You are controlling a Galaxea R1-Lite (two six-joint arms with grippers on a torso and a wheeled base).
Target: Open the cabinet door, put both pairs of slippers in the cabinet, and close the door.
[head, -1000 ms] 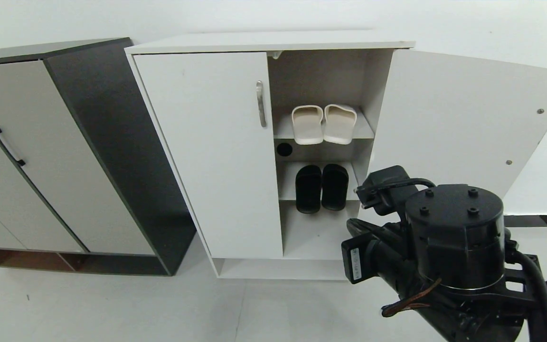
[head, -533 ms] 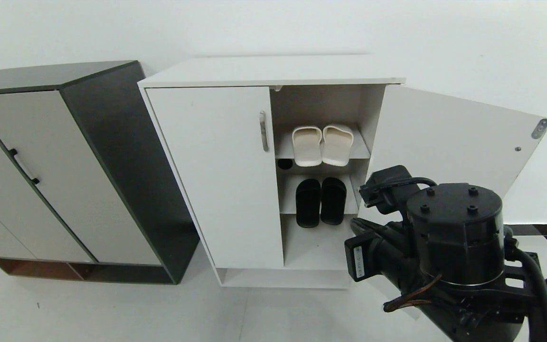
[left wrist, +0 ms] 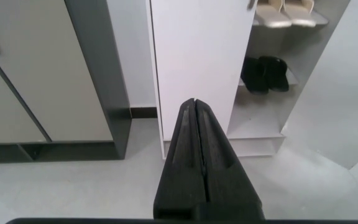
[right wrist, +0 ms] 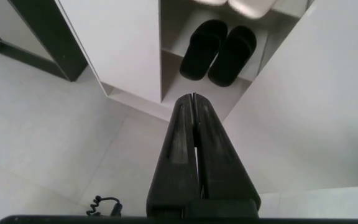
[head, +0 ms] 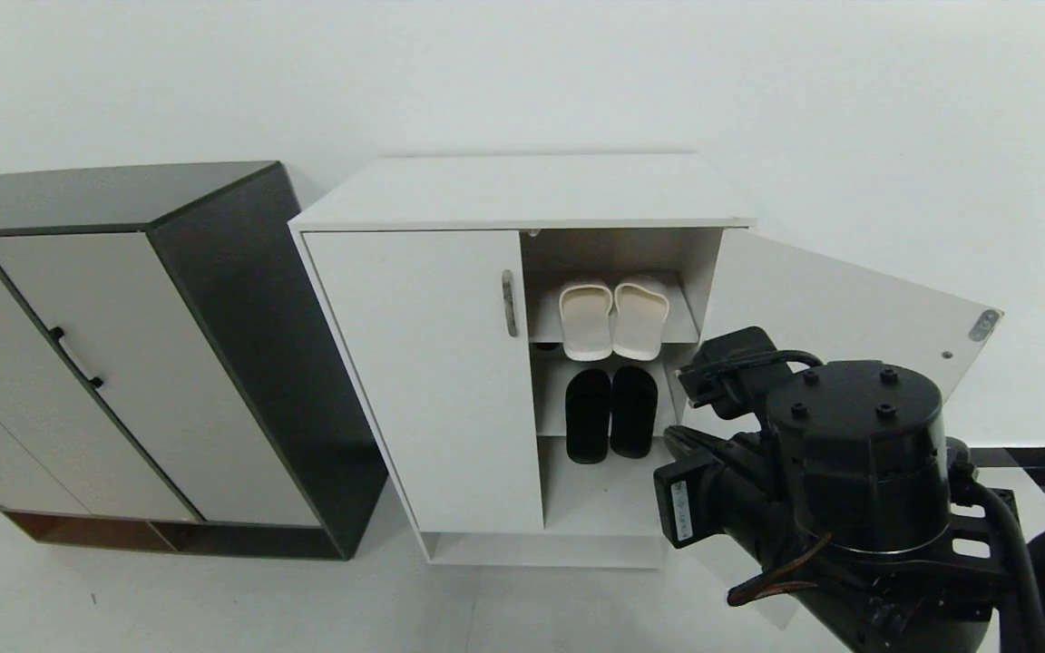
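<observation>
Black and pressed flat together, the fingers of the right gripper (right wrist: pixel 194 99) leave no gap and hold nothing. It hangs over the pale floor (right wrist: pixel 55 124) near the foot of the white cabinet (head: pixel 522 190). The left gripper (left wrist: pixel 195 106) is likewise closed and empty, and points toward the cabinet's left door (head: pixel 423 363). That door is closed and has a metal handle (head: pixel 509 303) at its right edge. The right door (head: pixel 831 308) stands swung wide open to the right.

Inside the open right half, the cream slippers (head: pixel 585 322) sit side by side on the upper shelf. The black slippers (head: pixel 588 415) sit side by side on the shelf below, directly under the cream pair. The bottom compartment holds nothing.

A white sticker (head: pixel 684 512) on the right arm seems to carry print, but it is too small to read. To the left, a dark cabinet (head: pixel 241 345) with pale doors stands just beside the white one, against the far wall.
</observation>
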